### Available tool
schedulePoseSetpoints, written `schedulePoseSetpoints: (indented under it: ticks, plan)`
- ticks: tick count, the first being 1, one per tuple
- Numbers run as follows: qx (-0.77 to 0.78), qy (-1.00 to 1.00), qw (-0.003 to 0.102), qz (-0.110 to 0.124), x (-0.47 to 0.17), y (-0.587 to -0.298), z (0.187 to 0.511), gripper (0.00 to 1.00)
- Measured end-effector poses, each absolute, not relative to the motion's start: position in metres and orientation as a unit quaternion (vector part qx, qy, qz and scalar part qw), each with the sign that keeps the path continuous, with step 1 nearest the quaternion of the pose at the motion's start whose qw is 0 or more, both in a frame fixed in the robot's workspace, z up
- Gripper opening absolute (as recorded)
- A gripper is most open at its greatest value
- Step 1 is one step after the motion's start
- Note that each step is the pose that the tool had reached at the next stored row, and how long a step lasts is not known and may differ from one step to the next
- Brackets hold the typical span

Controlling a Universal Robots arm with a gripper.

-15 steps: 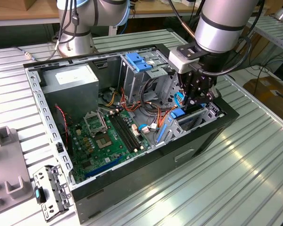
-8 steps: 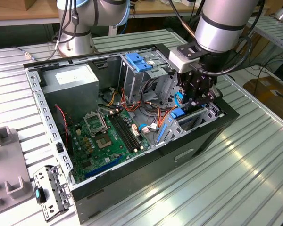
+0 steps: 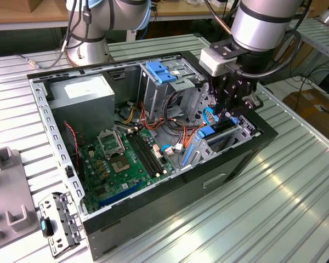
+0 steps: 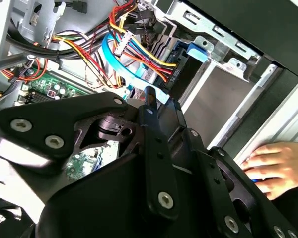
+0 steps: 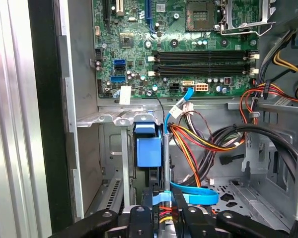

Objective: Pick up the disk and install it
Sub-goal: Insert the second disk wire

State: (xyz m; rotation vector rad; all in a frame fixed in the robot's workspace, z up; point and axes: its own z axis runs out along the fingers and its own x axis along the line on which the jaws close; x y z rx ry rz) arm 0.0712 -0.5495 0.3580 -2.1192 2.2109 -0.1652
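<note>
- The gripper [image 3: 228, 109] is lowered into the drive cage [image 3: 236, 137], at about three o'clock of the open computer case [image 3: 153, 216] in the exterior view. In the first wrist view its fingers [image 5: 146, 210] appear clenched on the disk [image 5: 150, 148], which is seen edge-on, blue carrier rail outward, standing upright in the cage slot. The grasp is judged from that view, not seen outright.
- Jamming is the main risk: if the disk is tilted against the cage's metal guides, the carrier rails could bind and the drive could be forced or twisted in the grasp.
- A bundle of red, yellow and orange power wires [image 5: 198, 141] and a flat light-blue data cable [image 5: 193, 197] lie just beside the fingers — either could be snagged or pinched under the drive.
- A person's hand [image 4: 273, 166] is rested on the table top beside the case near the gripper in the second wrist view; contact could follow from any sideways motion.
- The motherboard [image 3: 120, 159], toward nine o'clock of the cage, could be struck if the disk slipped free.
</note>
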Motion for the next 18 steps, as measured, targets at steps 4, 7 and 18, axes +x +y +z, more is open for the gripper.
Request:
schedulePoseSetpoints:
  ticks: [4,7,18]
  plan:
    - [-0.690,0.720,0.037,-0.054,0.0713,-0.5495,0.3586,0.22]
    - [-0.690,0.720,0.037,-0.054,0.0713,-0.5495,0.3590,0.14]
    - [-0.691,0.720,0.037,-0.054,0.0713,-0.5495,0.3612,0.14]
